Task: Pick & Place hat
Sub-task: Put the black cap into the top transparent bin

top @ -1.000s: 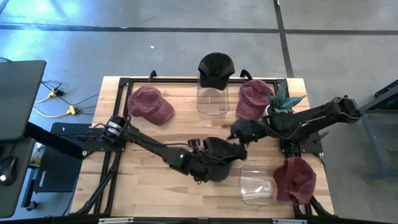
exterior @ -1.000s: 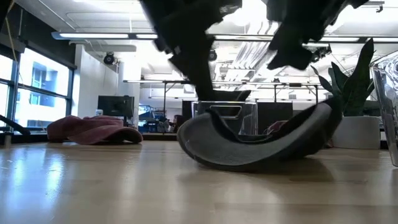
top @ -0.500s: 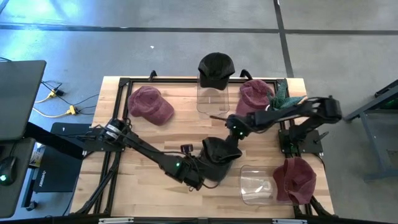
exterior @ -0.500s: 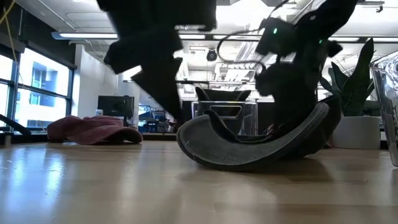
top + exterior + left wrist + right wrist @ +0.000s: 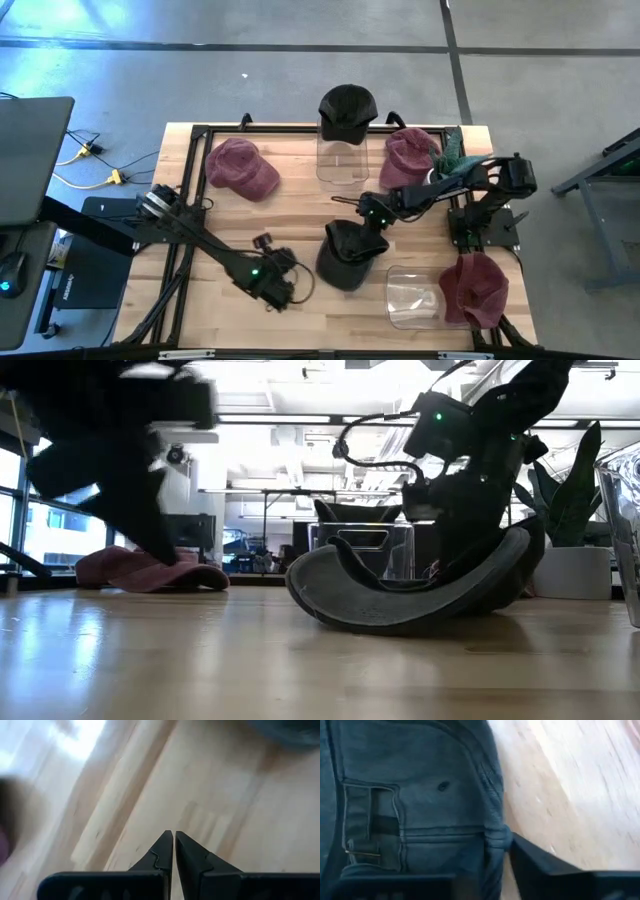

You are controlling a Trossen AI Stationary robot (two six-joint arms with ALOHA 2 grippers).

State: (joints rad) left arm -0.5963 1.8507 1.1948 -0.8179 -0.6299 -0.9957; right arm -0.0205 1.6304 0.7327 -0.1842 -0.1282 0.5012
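Near the front-left of the counter (image 5: 230, 215), my left end effector (image 5: 272, 288) has backed away from the black hat (image 5: 347, 256), its fingers (image 5: 162, 852) pressed together on nothing. My right end effector (image 5: 367, 215) now pinches that hat's rim at mid-counter, arm reaching in from the right. I count two black hats, three maroon ones, two clear stands.

An open-plan lab or office is shown — ceiling strip lights (image 5: 300, 435), large windows (image 5: 60, 500), concrete floor (image 5: 300, 90).
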